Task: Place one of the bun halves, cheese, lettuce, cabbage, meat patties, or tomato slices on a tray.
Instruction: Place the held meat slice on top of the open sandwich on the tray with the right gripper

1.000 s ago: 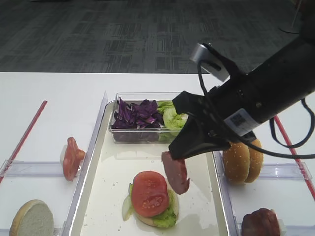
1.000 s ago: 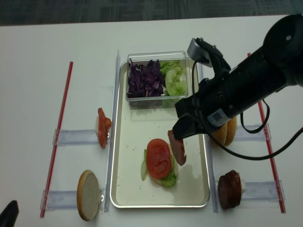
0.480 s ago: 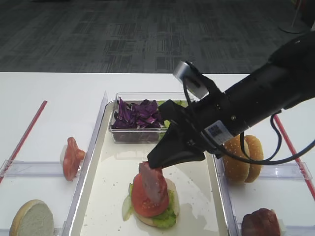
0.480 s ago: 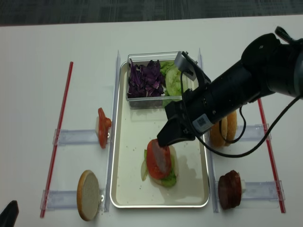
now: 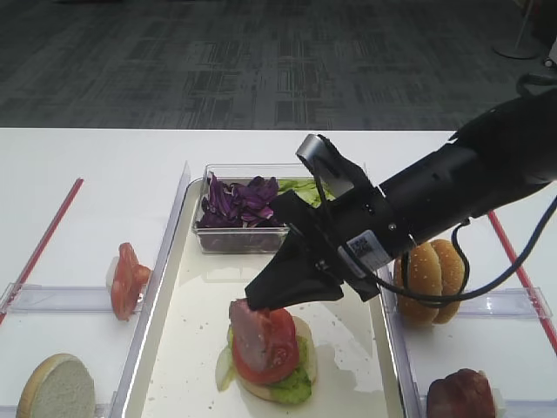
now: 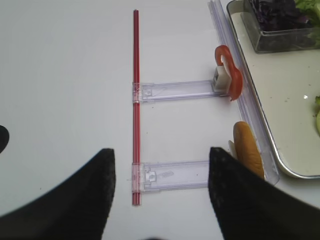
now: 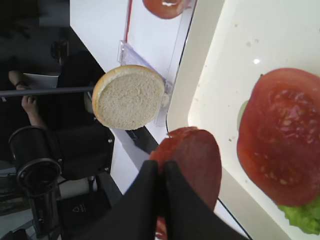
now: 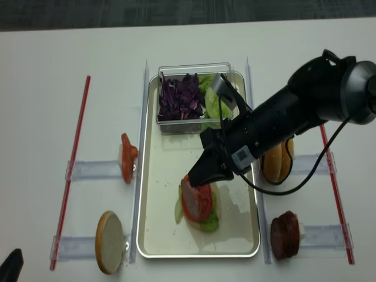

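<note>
1. The tray (image 5: pixel 174 331) lies under the right gripper (image 5: pixel 261 302), which reaches in over its middle.
2. The clear box (image 8: pixel 176 120) of purple cabbage (image 8: pixel 179 97) and lettuce (image 8: pixel 212 100) sits behind the gripper, at the tray's far end.
3. The stack just beneath the gripper is a bun half under lettuce, topped by a tomato slice (image 5: pixel 278 344).
4. The right gripper is pinched tight on a meat patty (image 5: pixel 250 335), which hangs on edge over the tomato's left side.
5. Risk, as I judge it: released on edge and off-centre, the patty could topple onto bare tray.
6. The left gripper (image 6: pixel 160 200) stands apart, fingers spread.
</note>
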Available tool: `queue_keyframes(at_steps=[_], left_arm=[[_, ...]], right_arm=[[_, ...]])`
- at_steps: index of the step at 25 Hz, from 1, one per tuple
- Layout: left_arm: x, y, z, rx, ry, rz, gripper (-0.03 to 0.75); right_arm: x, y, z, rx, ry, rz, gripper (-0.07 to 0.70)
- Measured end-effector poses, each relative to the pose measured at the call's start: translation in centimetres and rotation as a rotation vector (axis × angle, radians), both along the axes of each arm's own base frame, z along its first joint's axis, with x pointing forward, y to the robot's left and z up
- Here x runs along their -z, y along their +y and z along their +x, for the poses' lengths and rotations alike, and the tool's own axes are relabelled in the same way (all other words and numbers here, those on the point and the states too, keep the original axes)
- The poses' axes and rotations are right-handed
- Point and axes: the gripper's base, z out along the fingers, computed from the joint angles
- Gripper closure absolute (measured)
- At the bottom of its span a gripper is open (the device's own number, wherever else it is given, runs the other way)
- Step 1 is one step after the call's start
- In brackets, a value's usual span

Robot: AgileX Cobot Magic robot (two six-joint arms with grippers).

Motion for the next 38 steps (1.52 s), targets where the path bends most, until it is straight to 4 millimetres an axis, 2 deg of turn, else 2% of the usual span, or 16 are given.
queue_keyframes(at_steps=[9,32,34,38], left_arm=[[0.0,0.0,0.0,0.0,0.0,0.0,0.335],[0.0,0.0,0.0,0.0,0.0,0.0,0.335],[0.0,0.0,0.0,0.0,0.0,0.0,0.335],[0.0,0.0,0.0,0.0,0.0,0.0,0.335]], right_arm=[[1.9,0.2,0.4,-0.001,0.038,0.002,0.573],[3.2,-0.4,1.5,0.058,-0.066,-0.165,0.573],[3.2,-0.5,1.5,0.06,-0.069,-0.17,0.558],[3.3,-0.5,1.7,0.075,-0.079,-0.183,0.468]])
